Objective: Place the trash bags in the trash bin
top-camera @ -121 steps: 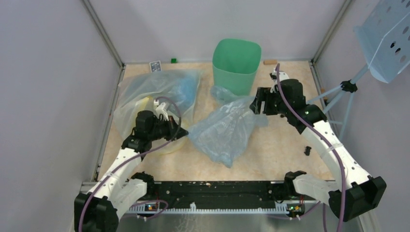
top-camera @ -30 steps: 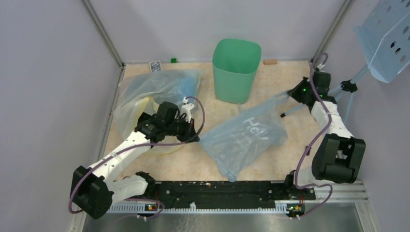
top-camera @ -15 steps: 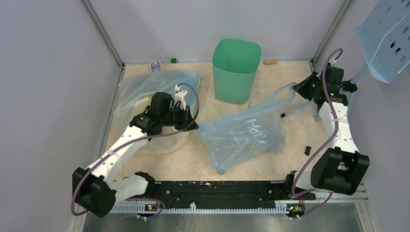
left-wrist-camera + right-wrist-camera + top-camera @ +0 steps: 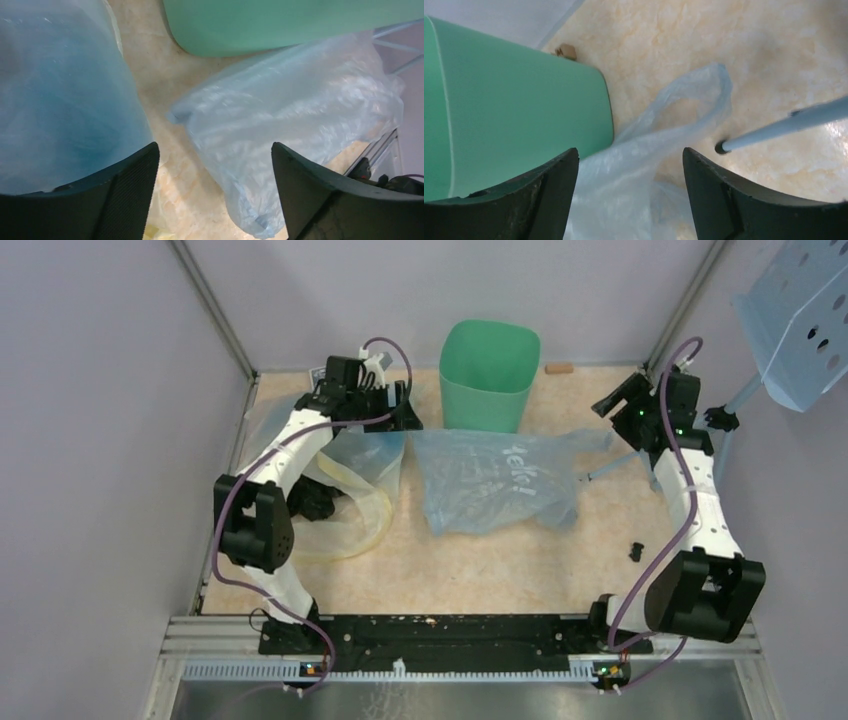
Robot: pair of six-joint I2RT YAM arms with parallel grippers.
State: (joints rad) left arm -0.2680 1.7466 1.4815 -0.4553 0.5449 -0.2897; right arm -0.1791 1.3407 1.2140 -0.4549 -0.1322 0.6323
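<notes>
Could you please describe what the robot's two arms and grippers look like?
The left arm and right arm have white links between bulky black joints, with a purple cable looped along each. The left gripper and right gripper have broad, matte black fingers with curved edges.

The tabletop (image 4: 480, 570) carries the trash bin (image 4: 488, 380) at its far edge, the trash bag (image 4: 495, 485) centrally, a clear bag (image 4: 370, 465) leftward.

trash bag (image 4: 495, 485): thin crinkly translucent plastic | trash bin (image 4: 487, 390): smooth matt plastic | table (image 4: 480, 570): glossy marbled
</notes>
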